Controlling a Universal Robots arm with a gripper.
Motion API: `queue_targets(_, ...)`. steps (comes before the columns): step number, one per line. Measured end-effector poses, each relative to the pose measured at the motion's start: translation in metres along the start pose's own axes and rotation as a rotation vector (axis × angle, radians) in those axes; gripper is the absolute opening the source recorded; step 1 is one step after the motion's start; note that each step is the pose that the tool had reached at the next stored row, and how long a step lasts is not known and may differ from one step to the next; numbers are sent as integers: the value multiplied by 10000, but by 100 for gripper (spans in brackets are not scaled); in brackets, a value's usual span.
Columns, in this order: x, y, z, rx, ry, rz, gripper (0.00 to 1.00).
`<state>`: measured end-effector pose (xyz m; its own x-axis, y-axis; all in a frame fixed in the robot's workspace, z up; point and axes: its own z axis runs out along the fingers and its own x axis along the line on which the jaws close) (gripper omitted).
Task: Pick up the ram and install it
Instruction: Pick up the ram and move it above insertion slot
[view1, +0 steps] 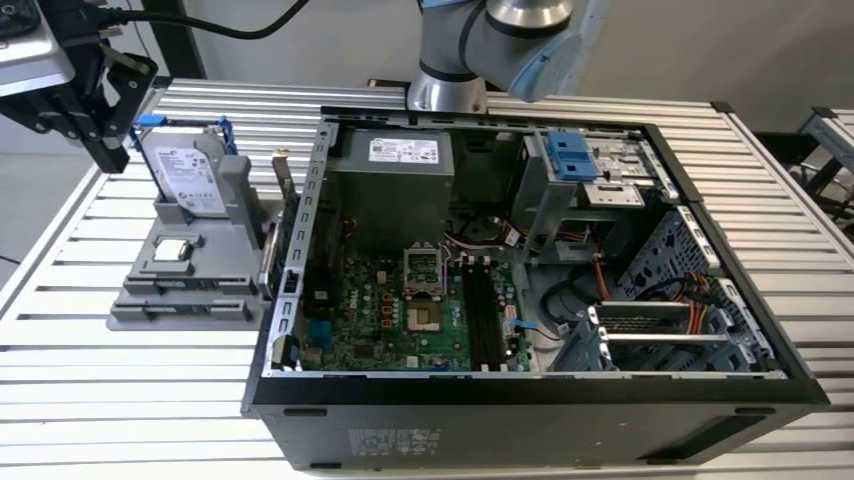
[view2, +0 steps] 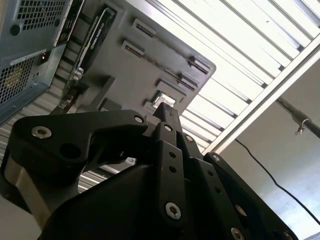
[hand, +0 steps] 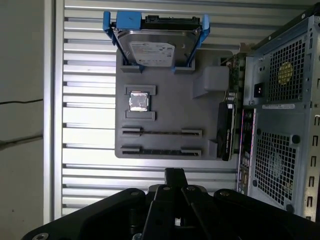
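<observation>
In the first wrist view two rams stand on edge in the slots of a grey holder tray (hand: 170, 110): one ram (hand: 161, 132) and a second (hand: 161, 150) beside it, both seen as thin dark strips. My gripper (hand: 173, 174) hovers off the tray's edge nearest these strips, apart from them, fingers pressed together on nothing. In the exterior view the gripper (view1: 110, 160) hangs high at the far left, above the table and beside the tray (view1: 230, 262). The black motherboard slots (view1: 483, 315) lie inside the open computer case (view1: 534, 395).
On the tray sit a silver hard drive (hand: 155, 47) in a blue frame and a small square processor chip (hand: 139, 101). A black card (hand: 225, 131) stands between the tray and the case wall (hand: 277, 150). The slatted table (view1: 120, 380) stretches around.
</observation>
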<state>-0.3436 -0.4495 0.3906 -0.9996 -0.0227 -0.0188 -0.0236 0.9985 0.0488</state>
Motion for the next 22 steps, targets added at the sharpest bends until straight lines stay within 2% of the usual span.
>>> queue_targets(12, 0, 0, 0, -16, 52, -1051, 0)
queue_targets(22, 0, 0, 0, -38, 108, -2209, 0)
